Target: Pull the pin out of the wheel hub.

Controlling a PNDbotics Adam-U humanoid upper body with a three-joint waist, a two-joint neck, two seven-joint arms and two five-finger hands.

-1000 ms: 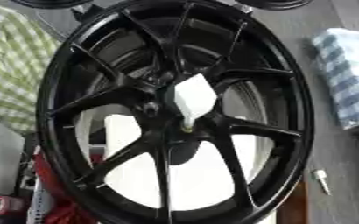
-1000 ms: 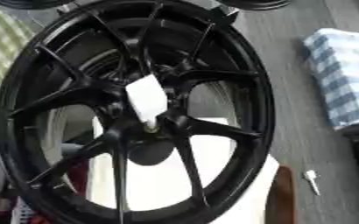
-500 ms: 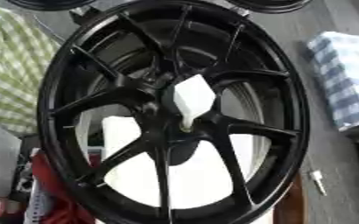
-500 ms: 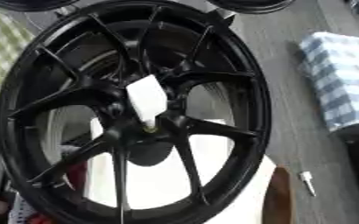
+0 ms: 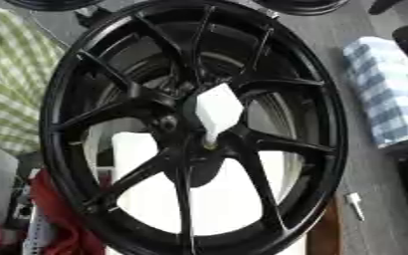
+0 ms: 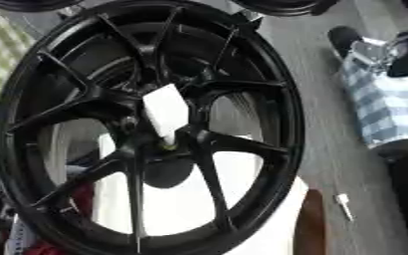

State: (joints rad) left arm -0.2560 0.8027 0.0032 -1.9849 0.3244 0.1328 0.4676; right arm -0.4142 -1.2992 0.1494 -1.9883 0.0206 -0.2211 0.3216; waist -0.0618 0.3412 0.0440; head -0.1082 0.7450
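Nothing moved but the camera and the right hand; no hand is at the wheel, so the white pin stays in the black wheel mid-frame and may jam if tugged crooked.

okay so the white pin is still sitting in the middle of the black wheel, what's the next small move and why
Probably bring one hand toward the white pin, which still stands in the hub of the black wheel. The right hand shows only at the upper right of either view, so nothing is near it yet. Its broad white head stands out from the spokes, so it looks like the part to close on.

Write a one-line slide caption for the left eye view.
Black spoked wheel fills the frame, white pin seated in its hub; robot hand visible at upper right.
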